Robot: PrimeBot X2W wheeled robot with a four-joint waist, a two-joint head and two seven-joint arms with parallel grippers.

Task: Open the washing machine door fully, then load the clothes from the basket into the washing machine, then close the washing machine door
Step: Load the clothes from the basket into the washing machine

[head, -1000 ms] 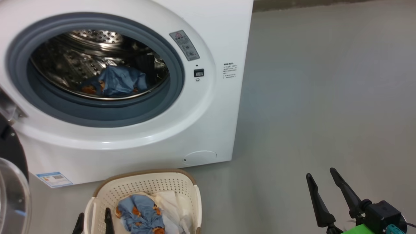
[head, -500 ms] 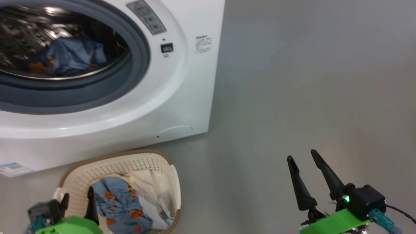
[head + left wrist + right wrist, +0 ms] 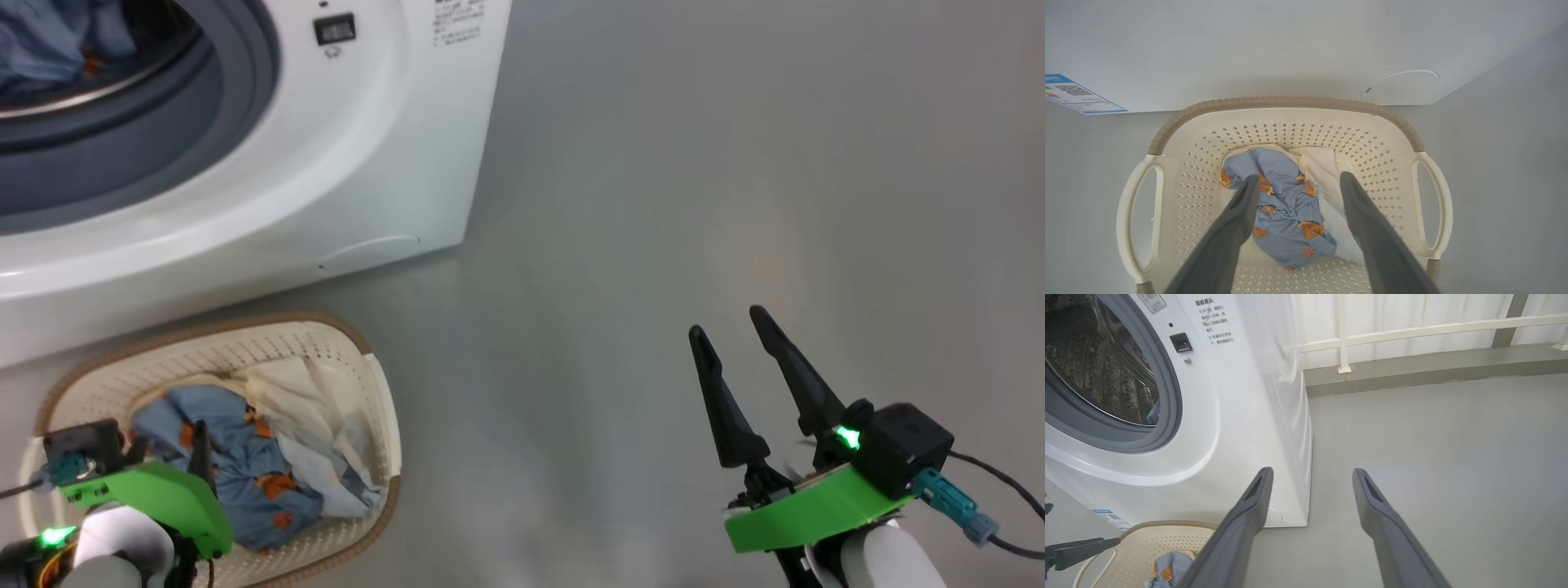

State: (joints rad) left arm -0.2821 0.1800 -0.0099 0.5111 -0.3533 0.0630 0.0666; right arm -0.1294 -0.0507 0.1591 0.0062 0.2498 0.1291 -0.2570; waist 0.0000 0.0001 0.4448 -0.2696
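Left gripper (image 3: 1299,177) hangs wide over the basket (image 3: 1290,103), straddling the blue clothes (image 3: 1284,204); best to sink deep mid-heap, catching blue and white together. Right gripper (image 3: 726,320) idles, wide too.

Upper left of the head view, the washing machine (image 3: 351,163) runs off the frame, its printed notice (image 3: 459,16) too small to read. Lower left, the left tool (image 3: 167,445) covers part of the basket (image 3: 245,351) and clothes (image 3: 245,457).

A laundry corner: washing machine (image 3: 1229,416), basket (image 3: 1298,122) of clothes (image 3: 1282,204), grey floor (image 3: 1433,437), white railing (image 3: 1412,330).
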